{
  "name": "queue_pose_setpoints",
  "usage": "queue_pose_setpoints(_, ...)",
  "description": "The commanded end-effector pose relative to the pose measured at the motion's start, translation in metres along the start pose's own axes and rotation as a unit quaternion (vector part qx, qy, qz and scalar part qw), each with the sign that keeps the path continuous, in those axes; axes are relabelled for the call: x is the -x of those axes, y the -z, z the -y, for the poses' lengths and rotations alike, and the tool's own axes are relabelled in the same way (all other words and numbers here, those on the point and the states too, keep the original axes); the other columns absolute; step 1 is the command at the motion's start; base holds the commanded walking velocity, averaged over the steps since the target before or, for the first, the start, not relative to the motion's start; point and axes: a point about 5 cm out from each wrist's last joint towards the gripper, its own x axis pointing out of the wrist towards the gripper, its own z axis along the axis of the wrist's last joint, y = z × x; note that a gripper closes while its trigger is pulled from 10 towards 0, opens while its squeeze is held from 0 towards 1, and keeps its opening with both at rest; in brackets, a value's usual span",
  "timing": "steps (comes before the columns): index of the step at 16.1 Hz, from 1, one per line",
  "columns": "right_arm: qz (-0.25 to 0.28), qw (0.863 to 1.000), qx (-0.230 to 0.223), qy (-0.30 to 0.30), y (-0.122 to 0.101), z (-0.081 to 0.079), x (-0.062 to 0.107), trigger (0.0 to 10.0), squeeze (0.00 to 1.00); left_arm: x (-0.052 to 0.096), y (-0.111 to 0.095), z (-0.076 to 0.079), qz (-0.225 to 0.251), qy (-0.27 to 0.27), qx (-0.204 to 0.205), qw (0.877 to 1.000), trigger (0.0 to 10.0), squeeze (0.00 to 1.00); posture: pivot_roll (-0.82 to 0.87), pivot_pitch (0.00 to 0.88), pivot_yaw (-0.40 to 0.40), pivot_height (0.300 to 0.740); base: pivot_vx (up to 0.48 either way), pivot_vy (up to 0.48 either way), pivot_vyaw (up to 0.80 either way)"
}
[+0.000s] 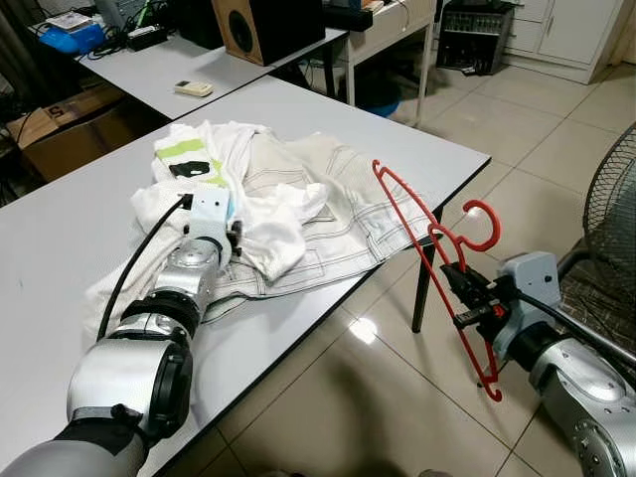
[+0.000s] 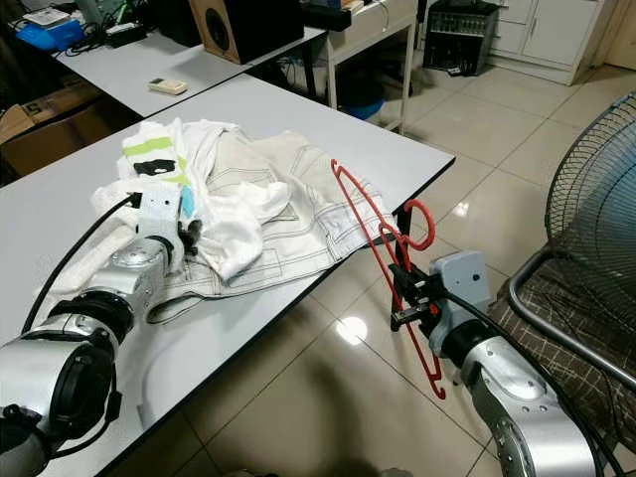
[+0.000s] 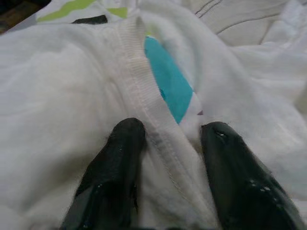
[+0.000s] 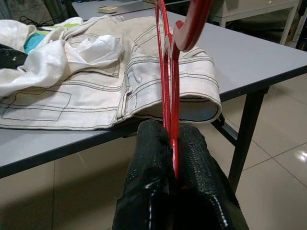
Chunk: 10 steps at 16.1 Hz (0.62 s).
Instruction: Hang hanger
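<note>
A red plastic hanger [image 1: 427, 238] is held off the table's near right corner, hook up, with my right gripper [image 1: 459, 288] shut just below its hook; the right wrist view has the hanger [image 4: 165, 72] pinched between the black fingers [image 4: 148, 158]. On the grey table [image 1: 60, 229] lies a crumpled white T-shirt [image 1: 268, 214] with green and teal print, partly over cream trousers [image 1: 348, 199]. My left gripper [image 3: 172, 132] rests on the shirt, open, its two fingers either side of the ribbed collar [image 3: 144, 91].
A standing fan [image 1: 611, 209] is close on the right. A second table behind carries a speaker [image 1: 263, 25], a remote [image 1: 194, 88] and cables. A cardboard box [image 1: 60, 124] sits at the left. Tiled floor lies below the hanger.
</note>
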Motion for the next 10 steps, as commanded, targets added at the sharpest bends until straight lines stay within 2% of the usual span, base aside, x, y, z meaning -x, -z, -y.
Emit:
queue_pose_setpoints(1,-0.001,1.000,-0.003,-0.006,-0.0010,-0.0011,-0.0026,10.0,0.00,0.0018,0.0084,-0.0149,-0.019,-0.026,-0.002,0.999,0.0,0.00,-0.20,0.000,0.151,0.740,0.000,0.000,0.00)
queue_pose_setpoints(10,-0.001,1.000,-0.005,-0.005,0.0000,-0.0020,-0.0030,10.0,0.00,0.0024,0.0122,-0.0127,-0.013,-0.017,0.032,0.999,0.0,0.00,-0.20,0.000,0.156,0.740,0.000,0.000,0.00)
